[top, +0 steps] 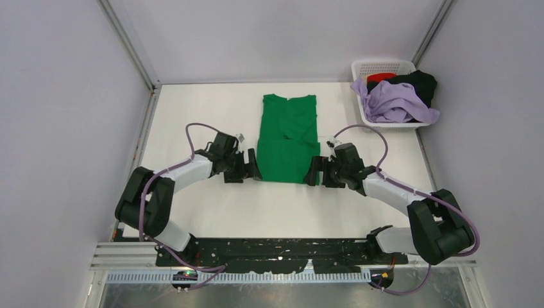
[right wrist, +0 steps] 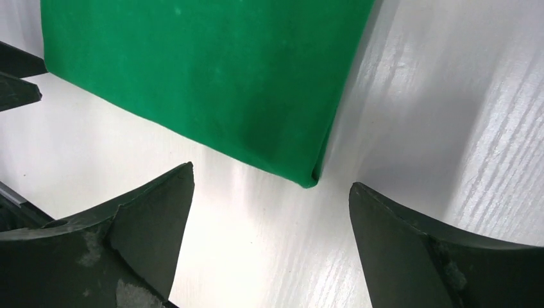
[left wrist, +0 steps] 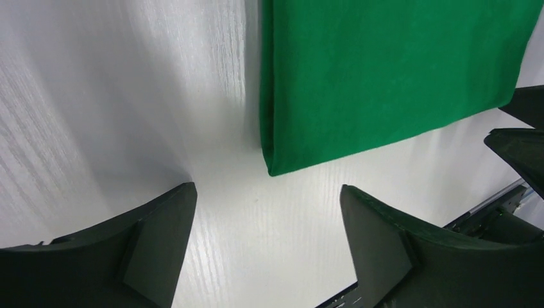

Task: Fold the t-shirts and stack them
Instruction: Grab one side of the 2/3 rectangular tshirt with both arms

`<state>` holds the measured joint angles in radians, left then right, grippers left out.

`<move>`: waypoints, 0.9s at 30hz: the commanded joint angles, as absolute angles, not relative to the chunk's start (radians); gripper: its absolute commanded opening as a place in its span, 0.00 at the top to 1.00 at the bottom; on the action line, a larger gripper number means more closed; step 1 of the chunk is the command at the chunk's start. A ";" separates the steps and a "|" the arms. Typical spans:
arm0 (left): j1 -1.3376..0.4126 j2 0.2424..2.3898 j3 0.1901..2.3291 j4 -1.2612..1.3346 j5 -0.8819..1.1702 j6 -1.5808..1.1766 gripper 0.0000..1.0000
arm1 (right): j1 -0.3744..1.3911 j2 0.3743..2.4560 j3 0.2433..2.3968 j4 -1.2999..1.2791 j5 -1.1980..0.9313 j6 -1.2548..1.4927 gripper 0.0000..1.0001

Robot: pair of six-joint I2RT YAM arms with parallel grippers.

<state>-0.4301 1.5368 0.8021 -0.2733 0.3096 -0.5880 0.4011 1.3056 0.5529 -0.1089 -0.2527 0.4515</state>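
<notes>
A bright green t-shirt (top: 289, 138) lies flat on the white counter (top: 256, 212), in the middle of the top view. It is folded into a narrow upright strip, with its collar toward the top of the frame. The left pincer (top: 247, 165) sits just beside the strip's lower left corner and the right pincer (top: 319, 172) just beside its lower right corner. Both are low over the counter. In each wrist view the dark fingers (left wrist: 160, 224) stand spread wide, with bare counter between them. The folded green corner lies just beyond the tips, apart from them, so neither pincer pinches anything. At the upper right of the top view, a white slotted basket (top: 385, 64) holds a lavender t-shirt (top: 394, 102) and a black t-shirt (top: 422, 83). There is also what looks like a red t-shirt (top: 383, 77), mostly buried.
</notes>
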 commanded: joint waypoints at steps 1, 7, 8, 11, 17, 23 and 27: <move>-0.436 1.592 0.819 -0.220 0.278 -0.633 0.21 | 0.410 1.306 0.542 -0.095 -0.201 0.455 0.06; -0.455 1.655 0.846 -0.230 0.271 -0.646 0.39 | 0.423 1.340 0.536 -0.065 -0.193 0.457 0.27; -0.459 1.661 0.847 -0.231 0.268 -0.648 0.42 | 0.421 1.346 0.534 -0.062 -0.194 0.458 0.29; -0.467 1.683 0.860 -0.235 0.271 -0.650 0.51 | 0.424 1.372 0.536 -0.049 -0.214 0.460 0.38; -0.485 1.730 0.883 -0.252 0.268 -0.666 0.82 | 0.428 1.415 0.537 -0.014 -0.239 0.474 0.59; -0.488 1.734 0.879 -0.259 0.269 -0.675 1.00 | 0.440 1.407 0.515 -0.029 -0.229 0.479 0.94; -0.502 1.637 0.791 -0.238 0.284 -0.675 1.00 | 0.442 1.338 0.485 -0.112 -0.254 0.469 0.95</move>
<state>-0.4797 1.6989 0.8764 -0.2077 0.3019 -0.6800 0.4305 1.4021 0.5316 -0.0002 -0.2382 0.4808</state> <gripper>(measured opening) 0.023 0.090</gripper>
